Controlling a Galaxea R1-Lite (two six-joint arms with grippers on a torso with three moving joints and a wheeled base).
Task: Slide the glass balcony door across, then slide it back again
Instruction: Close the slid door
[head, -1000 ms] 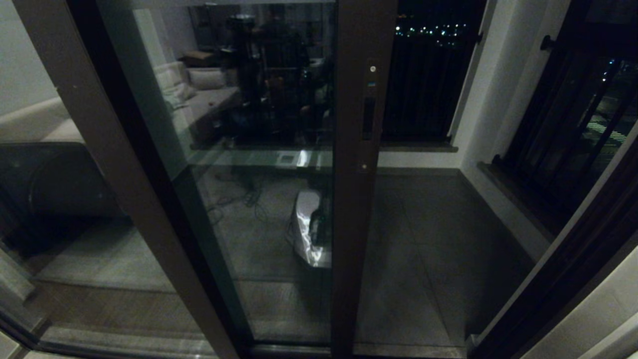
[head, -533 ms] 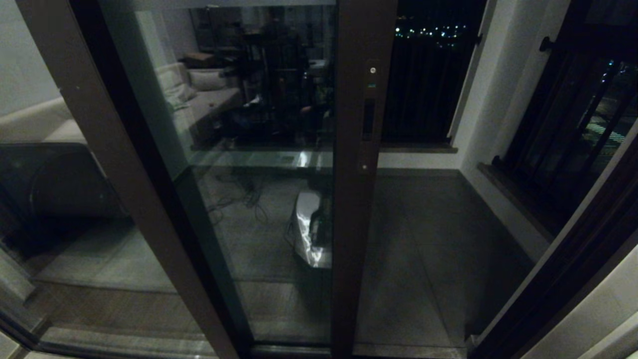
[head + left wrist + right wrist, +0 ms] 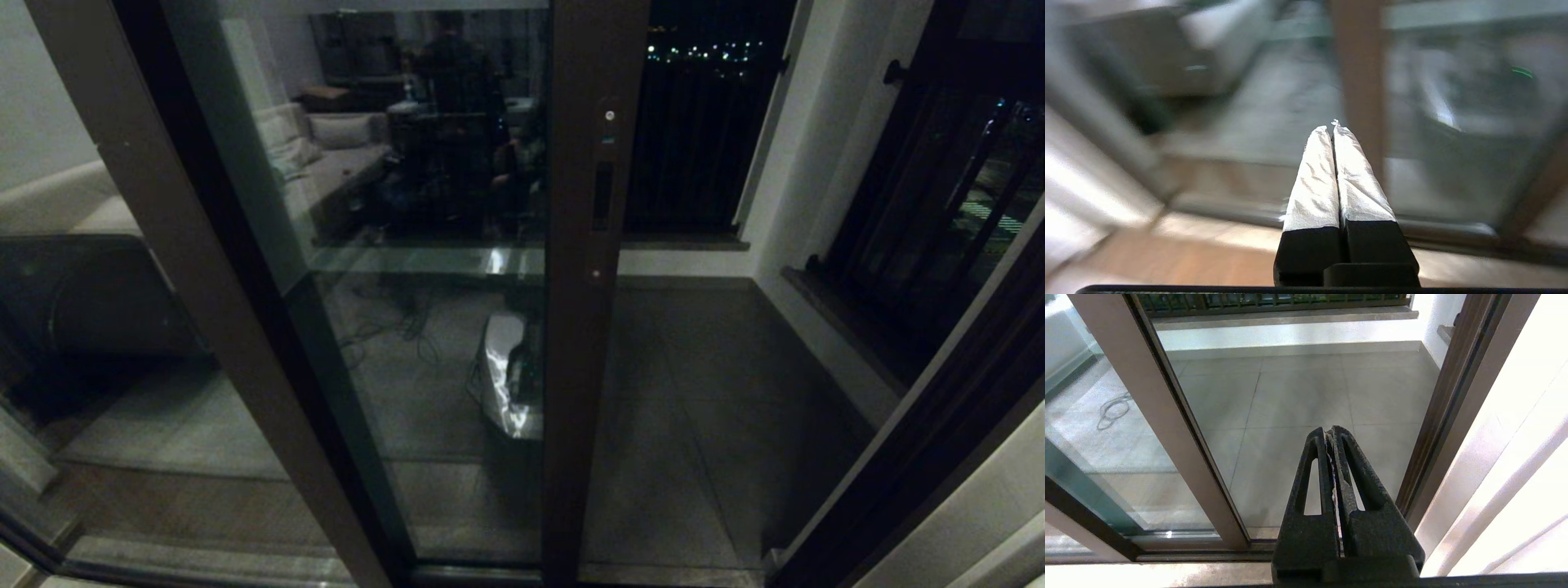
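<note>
Half-open glass balcony door (image 3: 457, 286), brown stile with black slot handle (image 3: 602, 194); open gap rightward. Left tool (image 3: 1333, 127) and right tool (image 3: 1331, 433) clenched, empty.

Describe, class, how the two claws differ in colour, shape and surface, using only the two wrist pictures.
The left claw has two solid tapering fingers wrapped in crinkled white material, above black bases. The right claw is black throughout and rough-textured; each finger has a long cut-out slot, and whitish worn material shows along the inner pads. No cables or markings are visible on either.
</note>
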